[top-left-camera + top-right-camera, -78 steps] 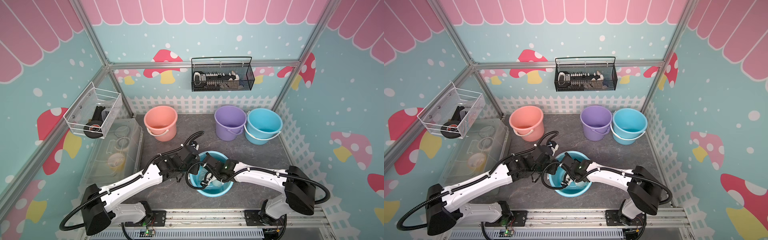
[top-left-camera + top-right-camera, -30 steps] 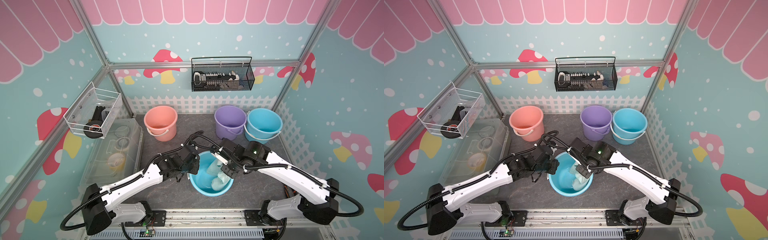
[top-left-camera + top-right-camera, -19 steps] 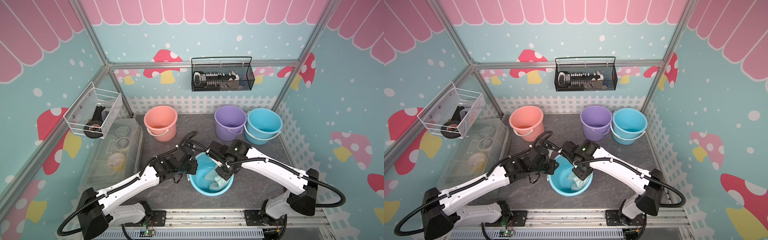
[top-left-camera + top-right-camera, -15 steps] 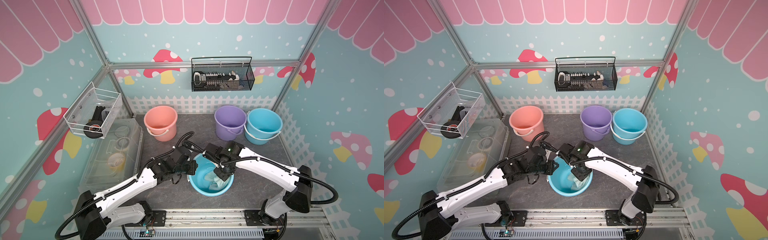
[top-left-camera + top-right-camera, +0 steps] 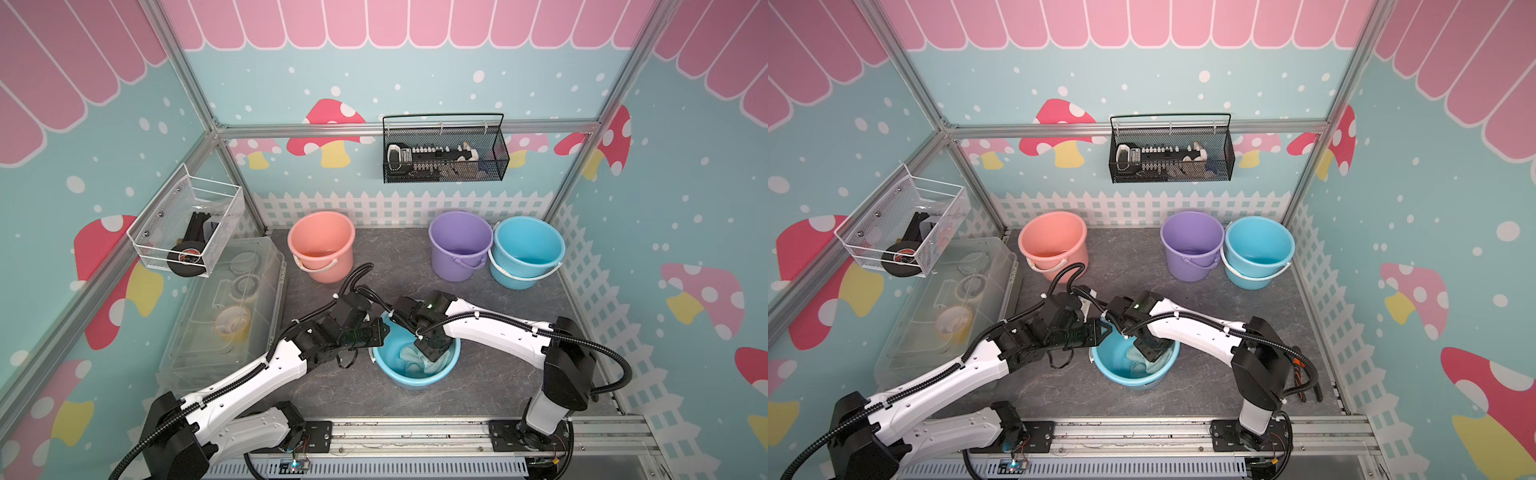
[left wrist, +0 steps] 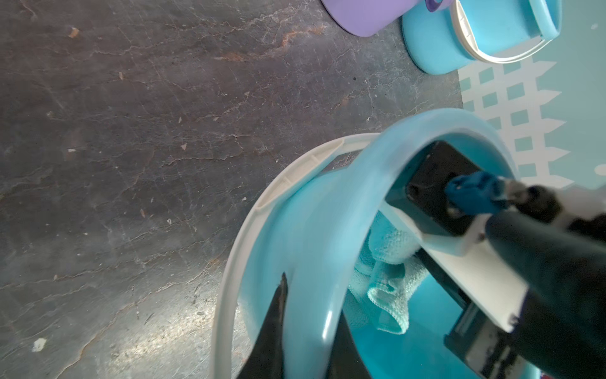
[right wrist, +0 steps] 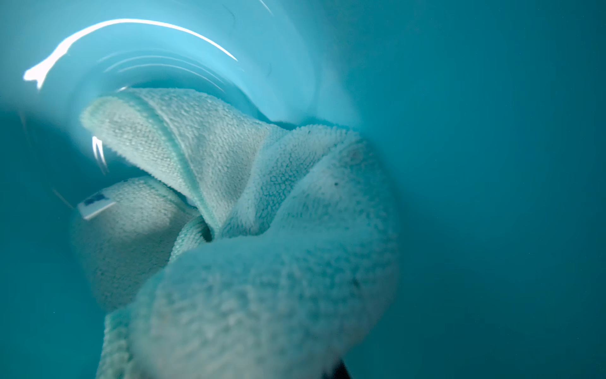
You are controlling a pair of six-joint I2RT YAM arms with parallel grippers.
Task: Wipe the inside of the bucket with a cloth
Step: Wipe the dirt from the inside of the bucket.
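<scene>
Cloth (image 7: 262, 210) bunched in closed right gripper (image 5: 433, 352) inside bucket (image 5: 415, 380); left gripper (image 5: 380, 329) clamped on bucket rim.

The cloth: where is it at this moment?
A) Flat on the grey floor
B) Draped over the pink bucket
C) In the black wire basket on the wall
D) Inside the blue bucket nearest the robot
D: in a top view the pale aqua cloth sits bunched up inside the near blue bucket, below its rim.

Pink bucket (image 5: 328, 272) stands apart from purple bucket (image 5: 444, 262), just beside rear blue bucket (image 5: 528, 237).
</scene>
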